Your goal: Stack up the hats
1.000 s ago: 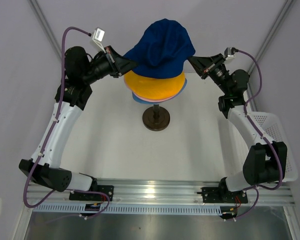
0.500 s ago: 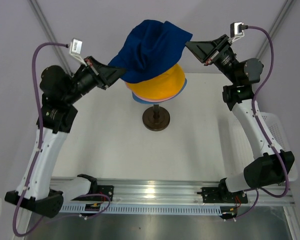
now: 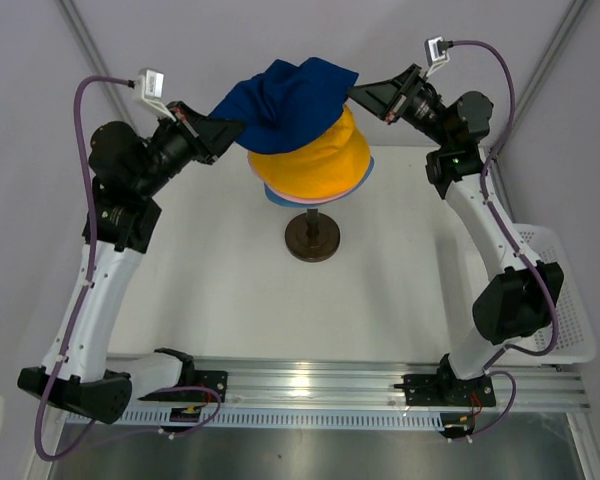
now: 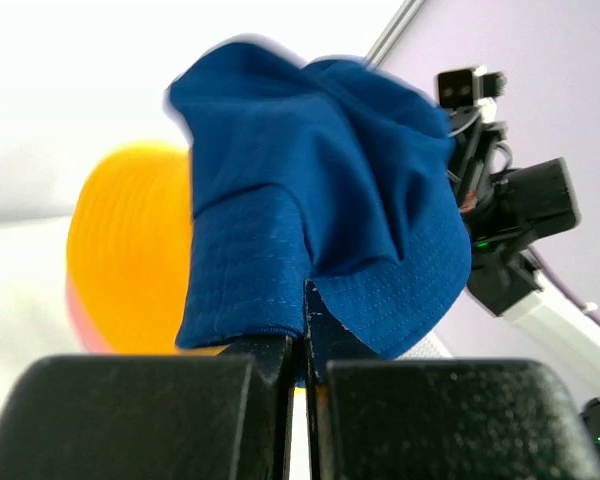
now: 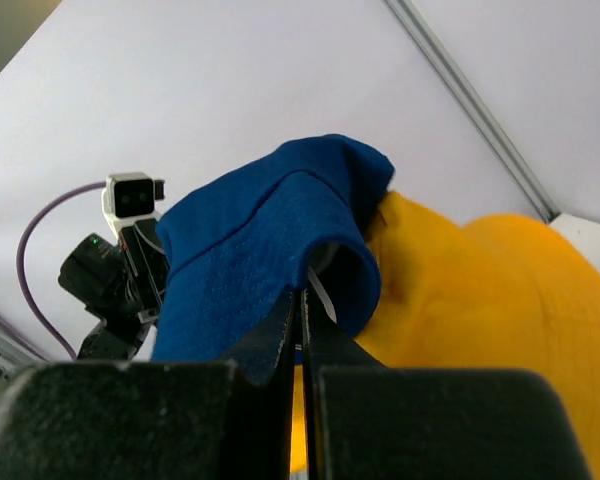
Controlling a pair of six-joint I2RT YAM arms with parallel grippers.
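Navy hat (image 3: 280, 100) hangs stretched between the two grippers in the overhead view, raised and draped over the far-left top of the yellow-orange hat (image 3: 315, 165). The left gripper (image 3: 230, 130) pinches its left edge and the right gripper (image 3: 358, 93) its right edge. Under the yellow-orange hat show thin brims of the pink hat (image 3: 302, 201) and the light blue hat (image 3: 272, 196), all above a dark round base (image 3: 313, 240). The white table (image 3: 210, 290) carries a white perforated basket (image 3: 570, 290) at its right edge and a metal rail (image 3: 310, 385) along the near side; pale grey walls (image 3: 40, 120) surround it.

Left wrist view: black fingers pressed together on the navy brim, the yellow-orange crown behind, the right arm (image 4: 510, 230) beyond.

Right wrist view: fingers clamped on navy cloth, with the left arm (image 5: 115, 275) behind.
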